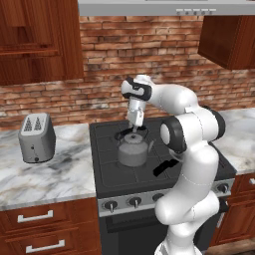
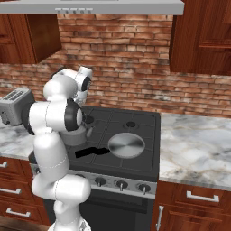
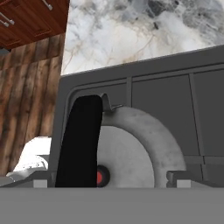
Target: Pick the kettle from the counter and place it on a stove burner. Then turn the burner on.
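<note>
The grey kettle (image 1: 133, 151) stands upright on the front left part of the black stove (image 1: 107, 172), covering the burner under it. My gripper (image 1: 135, 127) hangs straight above its arched black handle (image 3: 81, 140). In the hand view the fingertips (image 3: 177, 177) sit wide apart. The handle rises close to the left one and the grey domed lid (image 3: 131, 148) lies between them, so the gripper (image 3: 109, 180) is open. A bare burner (image 2: 131, 124) lies at the stove's back. The marble counter (image 1: 60, 169) runs along both sides.
A grey pan (image 2: 126, 145) with a black handle (image 2: 90, 152) lies on the stove's front right burner. The boxy toaster (image 1: 36, 137) stands on the left counter. Knobs (image 2: 120, 184) line the stove's front. A hood and wooden cabinets hang overhead.
</note>
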